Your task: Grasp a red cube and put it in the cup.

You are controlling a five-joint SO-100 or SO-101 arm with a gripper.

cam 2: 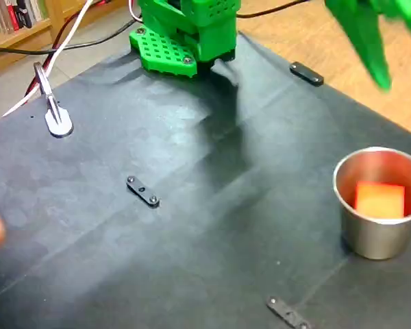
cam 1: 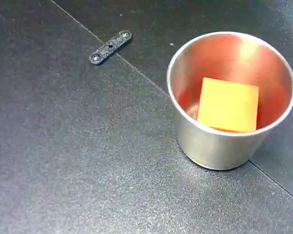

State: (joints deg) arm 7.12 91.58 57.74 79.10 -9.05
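Pincer [cam 2: 380,72], blurred at one o'clock above the cup [cam 2: 370,236]; its spread is unreadable. Red cube [cam 1: 228,105] sits inside, so lift clear without clipping the rim.

The dark matte table [cam 2: 192,260] carries the cup [cam 2: 377,233], below the blurred green gripper [cam 2: 370,48]. Small black brackets [cam 2: 143,191] lie flat, well apart from the jaws. A green arm base [cam 2: 185,34] stands at the far edge.

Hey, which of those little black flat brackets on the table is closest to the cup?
The black bracket at the front table edge, just left of the cup. The middle one and the far one lie farther off.
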